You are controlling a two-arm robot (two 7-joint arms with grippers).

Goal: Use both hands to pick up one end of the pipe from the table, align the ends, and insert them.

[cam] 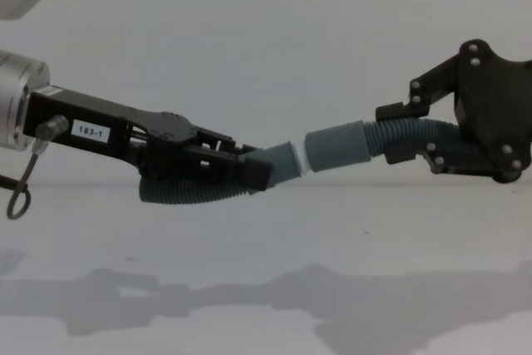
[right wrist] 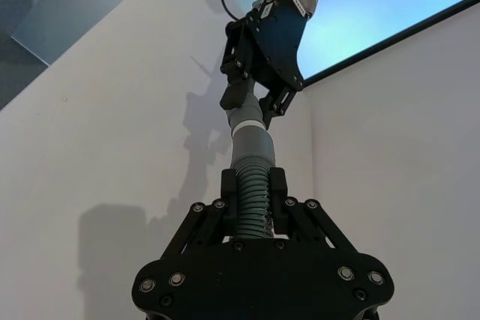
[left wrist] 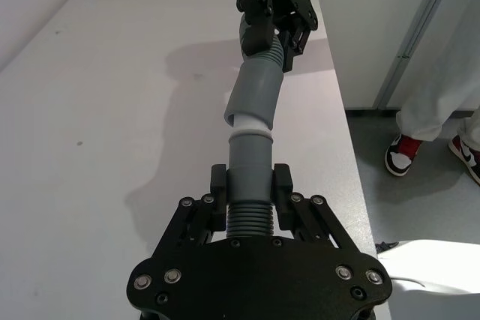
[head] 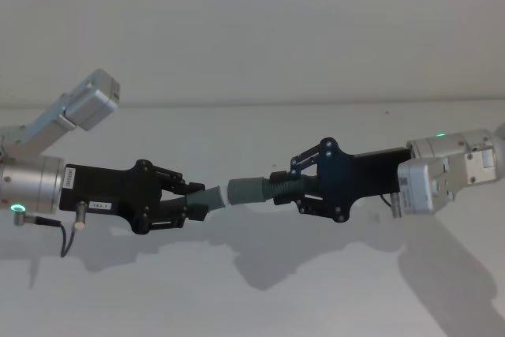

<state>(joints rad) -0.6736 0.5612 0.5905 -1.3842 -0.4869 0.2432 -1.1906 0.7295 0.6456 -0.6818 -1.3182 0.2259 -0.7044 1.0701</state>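
Observation:
Both grippers hold their pipe pieces in the air above the white table (head: pixel 237 290). My left gripper (head: pixel 197 204), the one with the white label, is shut on the rear end of its piece's grey collar (cam: pixel 278 162). The collar's white tip (cam: pixel 299 156) meets the mouth of the wider grey socket cuff (cam: pixel 337 148). My right gripper (head: pixel 278 187) is shut on the corrugated part (right wrist: pixel 251 192) behind that cuff. In the left wrist view the collar (left wrist: pixel 249 157) and the cuff (left wrist: pixel 255 91) join at a slight bend, with a white band still showing.
The table's right edge (left wrist: pixel 341 110) drops to a grey floor where a person's legs and shoes (left wrist: pixel 405 154) stand. A pale wall rises behind the table. A bright screen (right wrist: pixel 390 20) hangs above in the right wrist view.

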